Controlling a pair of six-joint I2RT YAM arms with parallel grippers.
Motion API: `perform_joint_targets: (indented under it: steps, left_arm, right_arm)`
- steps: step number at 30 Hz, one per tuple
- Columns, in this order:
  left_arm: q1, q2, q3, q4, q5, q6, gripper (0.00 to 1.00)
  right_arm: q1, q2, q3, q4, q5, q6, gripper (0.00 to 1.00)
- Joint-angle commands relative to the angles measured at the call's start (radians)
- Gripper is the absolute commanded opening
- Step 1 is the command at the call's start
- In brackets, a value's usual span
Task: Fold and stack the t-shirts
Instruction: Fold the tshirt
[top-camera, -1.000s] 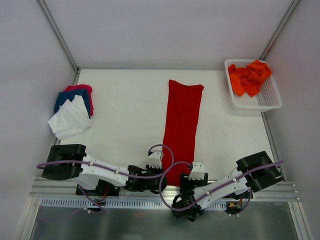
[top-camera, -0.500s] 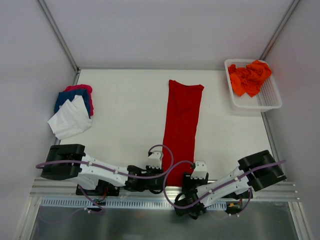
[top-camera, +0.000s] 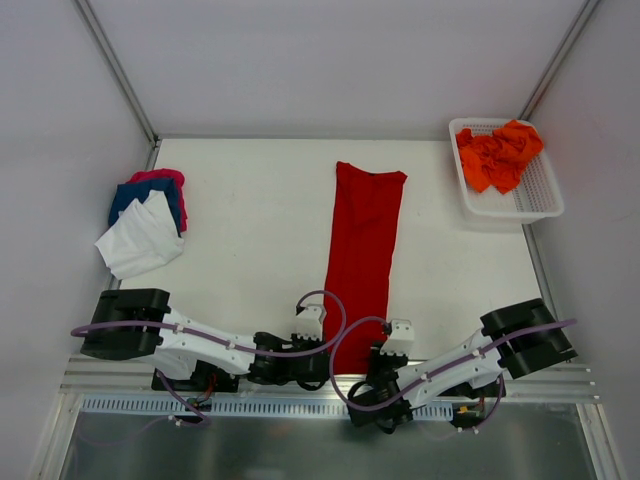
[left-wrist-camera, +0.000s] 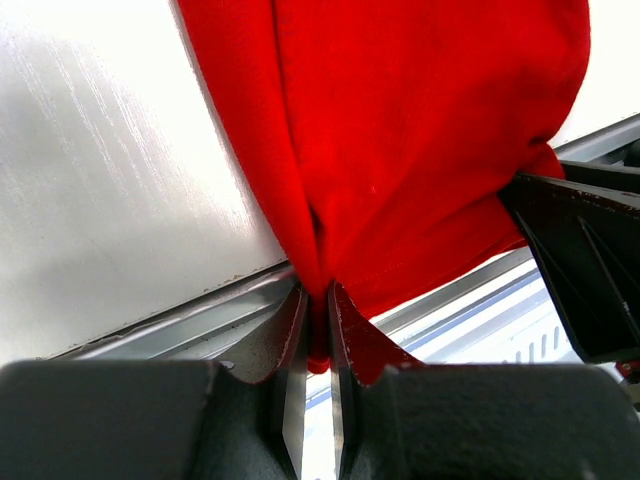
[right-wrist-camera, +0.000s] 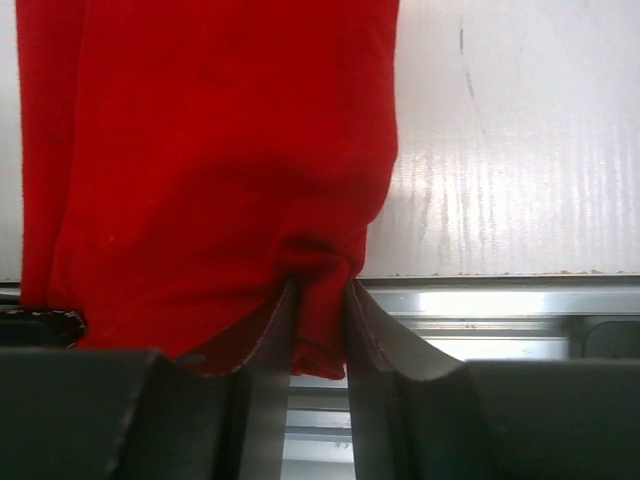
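The deep red t-shirt (top-camera: 365, 240) lies as a long narrow strip down the middle of the table, its near end hanging over the front edge. My left gripper (top-camera: 322, 368) is shut on the near left corner of the hem; the left wrist view shows red cloth (left-wrist-camera: 400, 150) pinched tight in that gripper (left-wrist-camera: 318, 320). On the near right corner my right gripper (top-camera: 377, 365) is closing, a thicker bunch of red cloth (right-wrist-camera: 200, 150) between its jaws (right-wrist-camera: 320, 320). Orange t-shirts (top-camera: 498, 155) lie crumpled in the basket.
A white mesh basket (top-camera: 545, 205) stands at the back right corner. At the left edge a small pile holds a white tee (top-camera: 140, 240) over a blue one (top-camera: 145, 195) and a pink one (top-camera: 160, 177). A metal rail (top-camera: 300, 385) runs along the near edge.
My right gripper has nearly closed its jaws onto the near right corner of the red t-shirt and shifted slightly. The left gripper has kept its grip and place.
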Motion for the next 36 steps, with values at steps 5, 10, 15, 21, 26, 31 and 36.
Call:
perform_joint_targets:
  steps: [5,10,15,21,26,31,36]
  left_arm:
    - [-0.020,0.000,-0.048,-0.104,0.079,-0.007,0.02]
    - [-0.018,-0.025,-0.059,-0.105,0.056,-0.018,0.00]
    - [-0.017,-0.066,-0.038,-0.173,-0.010,-0.019,0.00]
    - [0.011,-0.118,0.042,-0.273,-0.080,0.038,0.00]
    - [0.103,-0.132,0.085,-0.283,-0.071,0.148,0.00]
    - [0.241,-0.103,0.153,-0.282,-0.061,0.301,0.00]
    - [0.368,-0.037,0.224,-0.279,-0.047,0.403,0.00]
  right_arm:
    - [-0.011,0.000,-0.019,0.012,-0.053,0.111,0.12]
    - [-0.013,-0.009,-0.021,0.006,-0.050,0.107,0.00]
    - [-0.011,0.001,0.080,-0.138,-0.025,0.087,0.00]
    - [-0.016,-0.006,0.194,-0.377,0.045,0.119,0.00]
    - [-0.062,-0.087,0.154,-0.413,0.077,0.114,0.00]
    - [-0.137,-0.135,0.119,-0.414,0.116,0.061,0.00]
    - [-0.265,-0.187,0.110,-0.379,0.171,-0.075,0.00]
